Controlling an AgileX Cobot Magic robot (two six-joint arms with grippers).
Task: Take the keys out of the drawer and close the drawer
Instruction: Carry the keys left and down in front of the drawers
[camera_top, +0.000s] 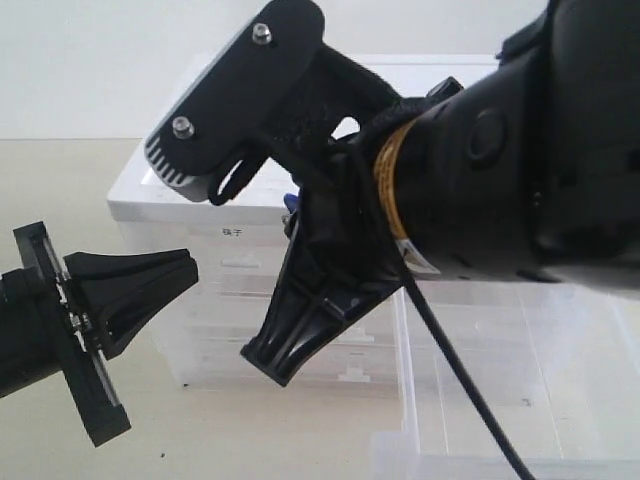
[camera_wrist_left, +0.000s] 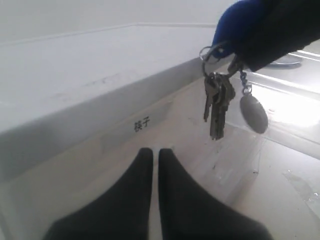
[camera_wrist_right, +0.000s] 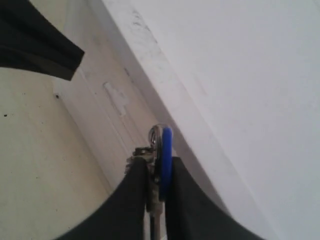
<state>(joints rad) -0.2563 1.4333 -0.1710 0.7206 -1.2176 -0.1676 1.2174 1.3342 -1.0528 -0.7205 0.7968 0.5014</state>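
The keys (camera_wrist_left: 218, 104) hang in the air on their ring, with the oval grey tag (camera_wrist_left: 253, 114) beside them. The blue fob (camera_wrist_right: 165, 148) is pinched between the fingers of my right gripper (camera_wrist_right: 159, 166), which is shut on it. In the exterior view only a bit of blue fob (camera_top: 291, 207) shows at the right gripper (camera_top: 298, 222), in front of the cabinet. The clear drawer (camera_top: 520, 380) stands pulled out at the lower right. My left gripper (camera_wrist_left: 155, 153) is shut and empty, left of the keys and apart from them.
The white plastic drawer cabinet (camera_top: 190, 195) fills the background. A drawer front with a bold black label (camera_wrist_left: 142, 123) lies just ahead of the left gripper (camera_top: 188, 268). The right arm (camera_top: 520, 150) blocks much of the exterior view. The beige tabletop (camera_top: 60, 180) lies left.
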